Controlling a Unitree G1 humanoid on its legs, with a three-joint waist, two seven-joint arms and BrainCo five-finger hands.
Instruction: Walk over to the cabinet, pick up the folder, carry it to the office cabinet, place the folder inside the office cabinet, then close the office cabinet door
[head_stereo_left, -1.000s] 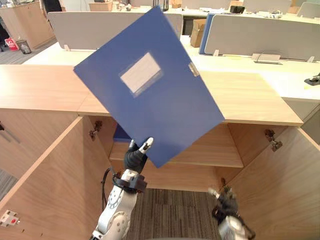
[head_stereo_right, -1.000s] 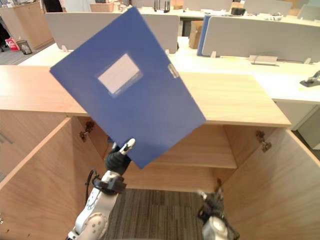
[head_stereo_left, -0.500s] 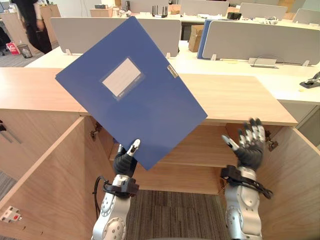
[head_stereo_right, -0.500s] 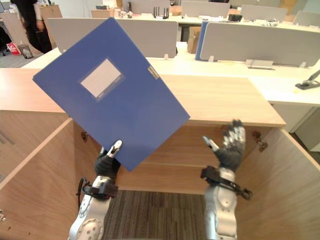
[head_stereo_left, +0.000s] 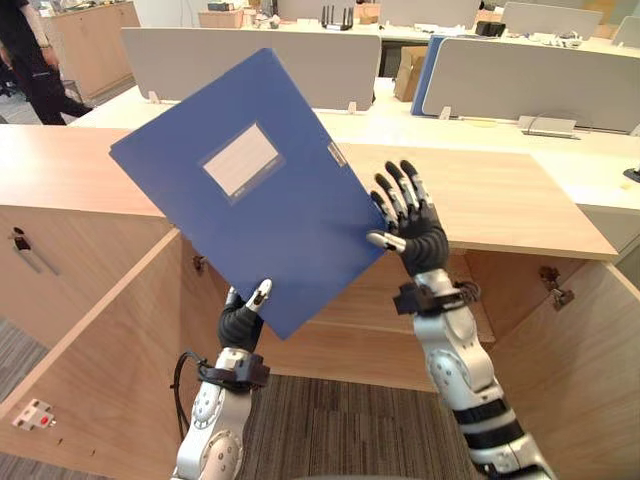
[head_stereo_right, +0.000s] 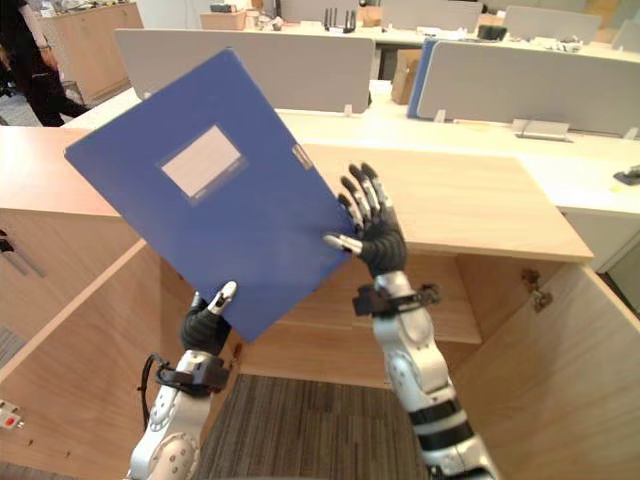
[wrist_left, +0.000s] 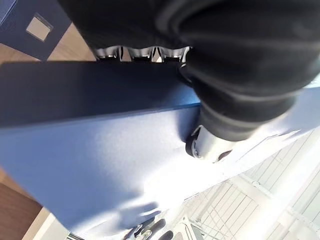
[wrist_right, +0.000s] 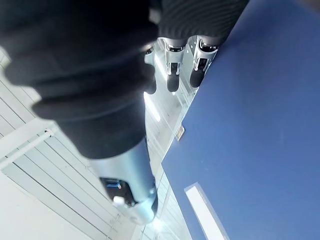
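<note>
From where I stand, the robot holds the flat blue rectangular folder with a pale label pocket (head_stereo_left: 270, 210) up and tilted in front of the light wooden office cabinet (head_stereo_left: 500, 200). It is not inside yet. The left hand (head_stereo_left: 243, 320) pinches its lowest corner, thumb on the front face and fingers behind. With the grip so low on the folder, I judge the hold shaky. That is probably why the right hand (head_stereo_left: 410, 225) is at the folder's right edge, fingers straight and fanned wide. Its thumb is at that edge, grasping nothing, and it looks ready to steady the folder.

The cabinet's left door (head_stereo_left: 100, 350) and right door (head_stereo_left: 590, 370) both stand swung out, which leaves the opening free.

The count is one folder in hand, two open doors and two grey desk dividers (head_stereo_left: 250, 60) behind. One person in dark clothes (head_stereo_left: 25, 60) stands far off.
</note>
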